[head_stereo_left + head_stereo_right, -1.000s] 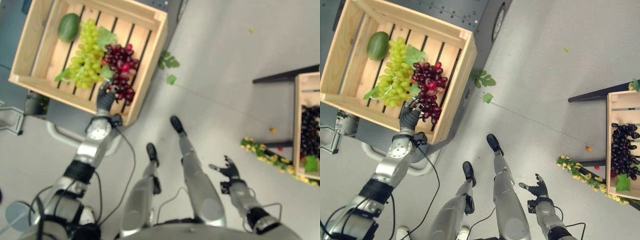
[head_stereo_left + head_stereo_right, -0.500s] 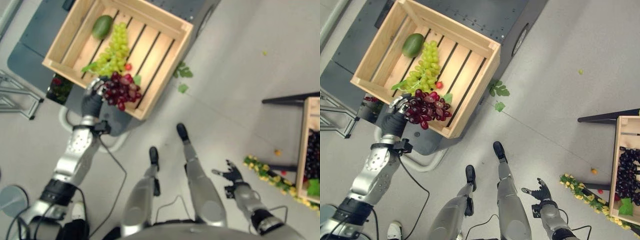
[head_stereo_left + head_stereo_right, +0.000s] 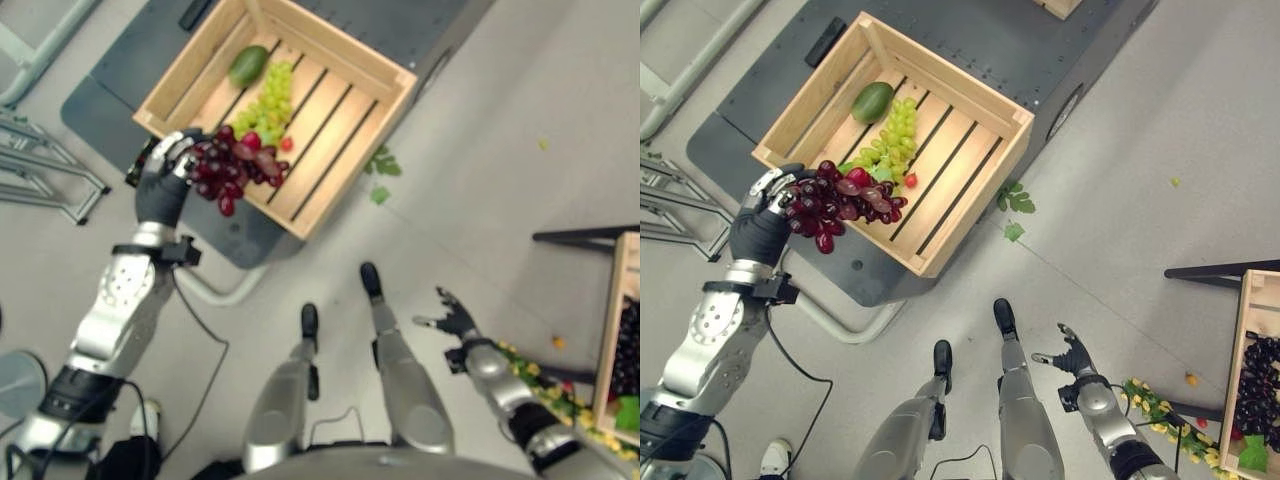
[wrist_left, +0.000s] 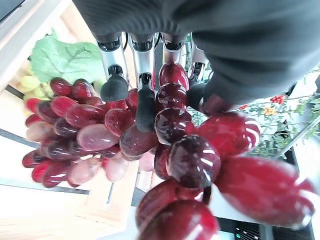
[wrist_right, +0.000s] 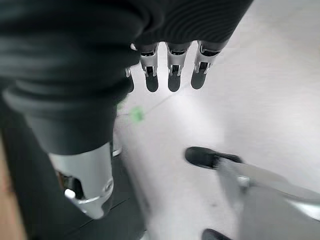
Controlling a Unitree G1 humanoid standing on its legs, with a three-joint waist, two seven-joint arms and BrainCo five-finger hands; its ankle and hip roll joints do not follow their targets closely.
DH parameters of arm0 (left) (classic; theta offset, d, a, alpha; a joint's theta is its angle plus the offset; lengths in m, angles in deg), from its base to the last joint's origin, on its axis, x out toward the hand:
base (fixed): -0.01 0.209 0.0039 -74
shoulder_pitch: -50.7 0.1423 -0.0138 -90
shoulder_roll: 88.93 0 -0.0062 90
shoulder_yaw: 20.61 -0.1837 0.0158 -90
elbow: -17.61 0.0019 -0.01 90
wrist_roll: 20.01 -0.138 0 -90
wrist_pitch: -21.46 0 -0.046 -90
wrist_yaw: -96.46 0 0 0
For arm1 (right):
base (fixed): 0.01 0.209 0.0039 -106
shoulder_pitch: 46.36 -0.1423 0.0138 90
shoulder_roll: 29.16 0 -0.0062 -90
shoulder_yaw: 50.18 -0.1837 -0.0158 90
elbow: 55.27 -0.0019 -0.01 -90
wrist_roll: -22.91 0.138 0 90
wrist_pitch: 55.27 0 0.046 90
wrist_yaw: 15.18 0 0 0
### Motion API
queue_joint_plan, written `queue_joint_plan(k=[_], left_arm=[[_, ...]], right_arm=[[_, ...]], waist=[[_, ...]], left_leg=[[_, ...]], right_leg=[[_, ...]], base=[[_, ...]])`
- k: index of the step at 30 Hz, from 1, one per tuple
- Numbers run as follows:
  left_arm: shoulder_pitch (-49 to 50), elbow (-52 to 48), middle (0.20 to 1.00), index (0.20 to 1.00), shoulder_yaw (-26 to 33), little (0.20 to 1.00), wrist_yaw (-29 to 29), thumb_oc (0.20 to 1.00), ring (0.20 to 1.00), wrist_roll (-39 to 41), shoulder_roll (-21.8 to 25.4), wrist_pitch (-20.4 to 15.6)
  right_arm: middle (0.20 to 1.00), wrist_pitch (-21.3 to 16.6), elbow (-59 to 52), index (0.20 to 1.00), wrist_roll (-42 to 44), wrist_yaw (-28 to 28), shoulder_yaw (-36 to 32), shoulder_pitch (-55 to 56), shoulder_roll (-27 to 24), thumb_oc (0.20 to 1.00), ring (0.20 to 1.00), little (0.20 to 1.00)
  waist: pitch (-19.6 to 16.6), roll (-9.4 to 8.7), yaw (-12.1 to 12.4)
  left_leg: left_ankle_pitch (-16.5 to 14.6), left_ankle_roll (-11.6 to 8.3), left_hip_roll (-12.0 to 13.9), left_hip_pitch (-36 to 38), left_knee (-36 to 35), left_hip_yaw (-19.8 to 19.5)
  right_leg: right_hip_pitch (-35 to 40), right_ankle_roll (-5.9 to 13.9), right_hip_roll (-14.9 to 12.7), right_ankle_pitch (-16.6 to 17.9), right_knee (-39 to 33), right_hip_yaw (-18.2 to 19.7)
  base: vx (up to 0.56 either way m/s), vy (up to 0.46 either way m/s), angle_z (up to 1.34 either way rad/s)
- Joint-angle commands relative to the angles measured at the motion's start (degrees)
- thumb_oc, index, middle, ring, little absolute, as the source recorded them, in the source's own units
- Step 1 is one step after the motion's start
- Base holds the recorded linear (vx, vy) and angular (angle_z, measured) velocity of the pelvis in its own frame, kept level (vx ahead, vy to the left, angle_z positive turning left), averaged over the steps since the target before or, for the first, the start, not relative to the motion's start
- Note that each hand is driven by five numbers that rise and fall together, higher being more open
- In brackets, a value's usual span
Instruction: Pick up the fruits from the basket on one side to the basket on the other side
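Moved: red grapes (image 3: 845, 203) are rising clear of the wooden crate (image 3: 970, 95).
Left hand (image 3: 762, 222): fingers are clenching the bunch.
Right hand (image 3: 1072, 361): is hanging relaxed, nearer the far crate (image 3: 1237, 368) at lower right.

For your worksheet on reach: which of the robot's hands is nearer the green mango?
Left. The left hand holds red grapes beside the mango's crate; the right hand hangs open far across the floor.

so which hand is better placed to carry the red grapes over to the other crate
Left. The left hand is curled round the red grapes, lifted at the edge of the wooden crate. The right hand is open and holds nothing, though it is nearer the other crate.
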Motion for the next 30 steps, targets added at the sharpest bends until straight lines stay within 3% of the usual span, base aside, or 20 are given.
queue_joint_plan(k=[1,12,20,30], left_arm=[[-1.2,-4.8,0.2,0.2,-0.3,0.2,-1.6,0.2,0.2,1.8,2.4,-5.4],[-2.2,-6.1,0.2,0.2,-3.4,0.2,-2.7,0.2,0.2,0.4,3.5,-4.0],[-4.4,-5.6,0.2,0.2,-6.5,0.2,-3.3,0.2,0.2,-0.6,1.9,-3.0],[-3.0,-5.3,0.2,0.2,-5.4,0.2,-3.5,0.2,0.2,-2.7,-0.6,-2.6]], right_arm=[[1.0,-3.6,-8.0,1.0,-1.9,0.7,0.8,1.3,-2.1,1.0,1.0,1.0],[1.0,-3.9,-29.7,1.0,-2.4,1.4,-1.2,-4.8,-7.2,1.0,1.0,1.0],[1.0,-2.8,-31.9,1.0,-0.3,1.7,1.5,-12.6,-7.0,1.0,1.0,1.0],[1.0,-2.4,-33.8,1.0,-0.7,3.0,1.7,-12.1,-5.6,1.0,1.0,1.0]], waist=[[-8.6,1.47,-0.3],[-12.7,0.48,0.5],[-14.8,-0.3,1.5],[-15.8,-0.54,1.7]], left_leg=[[3.0,0.13,0.2,-5.5,-1.6,-3.9],[2.3,0.78,-0.1,-3.2,-2.0,-4.9],[1.9,1.13,-0.4,-1.9,-2.3,-5.5],[1.8,1.33,-0.5,-1.6,-2.4,-5.8]], right_leg=[[4.5,4.37,-0.6,-11.6,0.8,-4.1],[6.8,4.54,-1.3,-12.3,0.8,-5.4],[8.1,4.5,-1.4,-12.5,0.8,-5.7],[8.3,4.45,-1.6,-12.6,0.7,-5.8]], base=[[0.03,0.015,0.04],[0.02,0.011,0.07],[0.01,0.001,0.03],[0.0,0.0,0.01]])
